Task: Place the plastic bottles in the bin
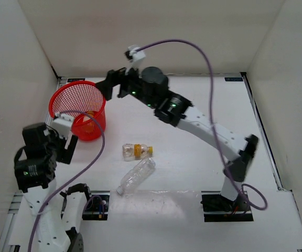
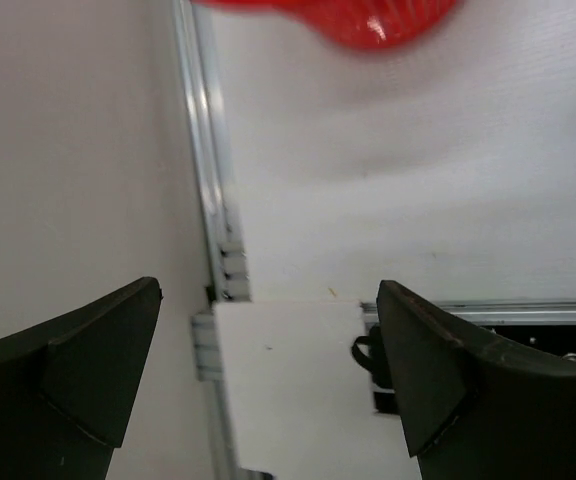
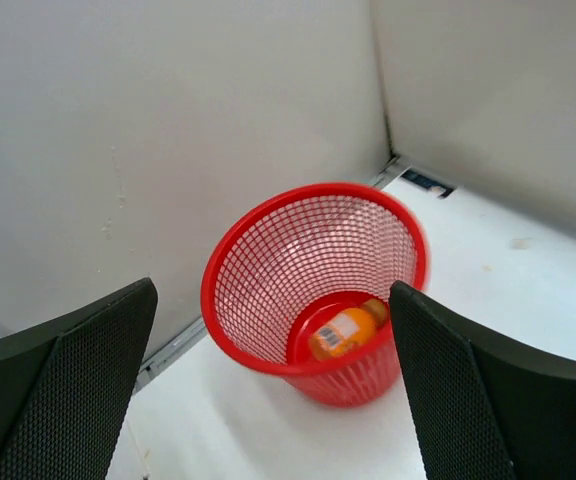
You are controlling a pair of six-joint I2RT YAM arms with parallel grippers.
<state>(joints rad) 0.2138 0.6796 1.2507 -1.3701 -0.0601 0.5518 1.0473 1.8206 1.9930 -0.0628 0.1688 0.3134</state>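
R arm [image 1: 208, 126] outstretched, R fingers [image 3: 78, 380] wide; L arm [image 1: 35, 163] folded, L fingers [image 2: 78, 370] wide.

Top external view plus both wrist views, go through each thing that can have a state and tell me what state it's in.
Bin: upright, one bottle inside.
Orange bottle: lying at the bottom of the bin.
Yellow-label bottle: on its side on the table, outside the bin.
Crinkled clear bottle: on its side on the table, outside the bin.
Left end effector: open, empty.
Right end effector: open, empty, facing the bin's mouth.
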